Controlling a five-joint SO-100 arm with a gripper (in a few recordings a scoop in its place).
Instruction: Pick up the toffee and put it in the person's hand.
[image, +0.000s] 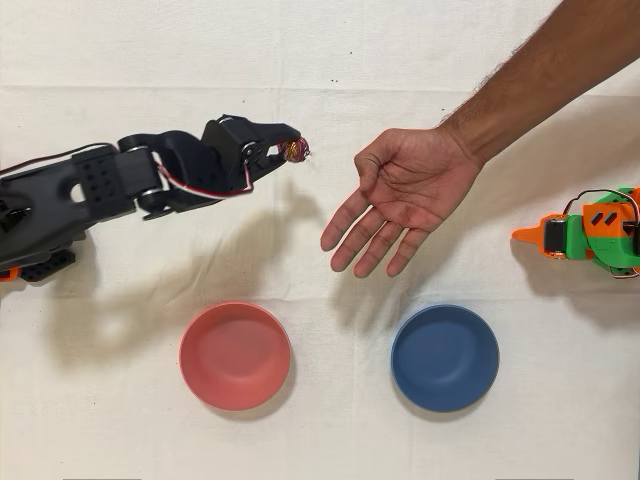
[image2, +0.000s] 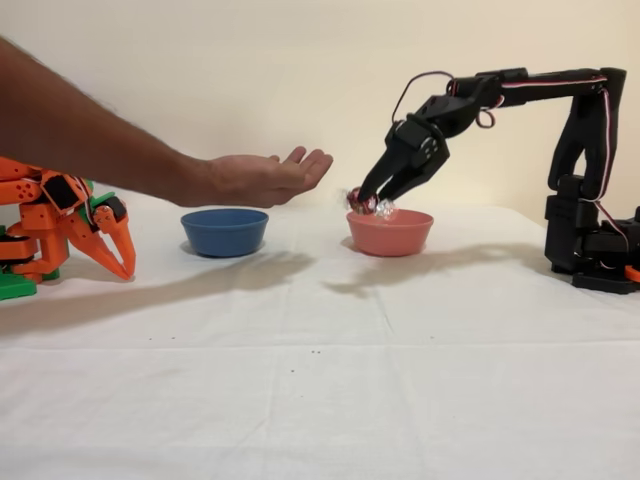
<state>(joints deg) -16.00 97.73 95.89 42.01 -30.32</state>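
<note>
While pinched in the gripper (image: 288, 150), the toffee (image: 297, 150) hangs airborne.

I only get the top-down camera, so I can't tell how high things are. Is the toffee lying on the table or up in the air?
Observer: Up in the air. From the side, the pincer holds the toffee clear of the cloth.
Operator: Is the hand up high too?
Observer: Yes. The hand is raised, palm up, a little higher than the toffee.
Operator: Does it rest on anything?
Observer: No, it hovers above the table, higher than the blue bowl.
</note>
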